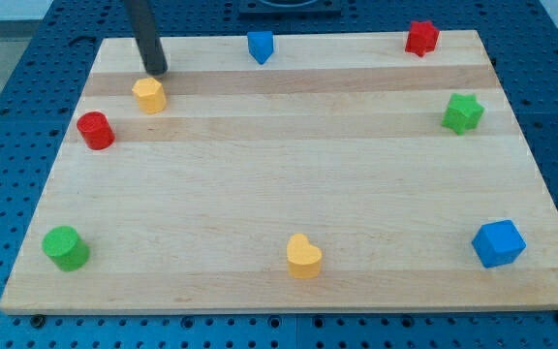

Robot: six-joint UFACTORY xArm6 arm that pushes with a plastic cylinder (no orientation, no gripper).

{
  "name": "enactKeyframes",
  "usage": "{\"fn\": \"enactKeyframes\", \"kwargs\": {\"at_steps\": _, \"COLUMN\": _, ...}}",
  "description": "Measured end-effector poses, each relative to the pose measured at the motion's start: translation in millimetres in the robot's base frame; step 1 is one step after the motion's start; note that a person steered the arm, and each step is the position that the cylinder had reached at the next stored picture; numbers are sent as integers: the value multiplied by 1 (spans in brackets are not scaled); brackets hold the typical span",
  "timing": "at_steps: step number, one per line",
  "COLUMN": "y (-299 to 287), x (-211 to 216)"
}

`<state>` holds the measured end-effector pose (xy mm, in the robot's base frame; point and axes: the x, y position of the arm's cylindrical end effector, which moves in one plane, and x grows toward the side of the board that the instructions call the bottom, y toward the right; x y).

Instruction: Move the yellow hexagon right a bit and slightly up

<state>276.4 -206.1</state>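
The yellow hexagon (149,95) sits on the wooden board near the view's top left. My tip (156,71) is just above it in the view, slightly to its right, close to its upper edge; I cannot tell if they touch. The dark rod rises from the tip out of the view's top.
A red cylinder (95,130) lies left and below the hexagon. A blue block (260,46) and a red star (420,38) are at the top edge. A green star (463,113), blue cube (499,242), yellow heart (303,256) and green cylinder (66,248) are elsewhere.
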Motion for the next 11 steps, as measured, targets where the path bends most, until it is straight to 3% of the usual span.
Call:
{"fn": "enactKeyframes", "kwargs": {"at_steps": 1, "y": -2, "x": 23}}
{"fn": "enactKeyframes", "kwargs": {"at_steps": 3, "y": 65, "x": 56}}
{"fn": "enactKeyframes", "kwargs": {"at_steps": 5, "y": 0, "x": 7}}
{"fn": "enactKeyframes", "kwargs": {"at_steps": 7, "y": -50, "x": 58}}
{"fn": "enactKeyframes", "kwargs": {"at_steps": 8, "y": -22, "x": 82}}
{"fn": "enactKeyframes", "kwargs": {"at_steps": 10, "y": 101, "x": 95}}
{"fn": "enactKeyframes", "kwargs": {"at_steps": 11, "y": 102, "x": 95}}
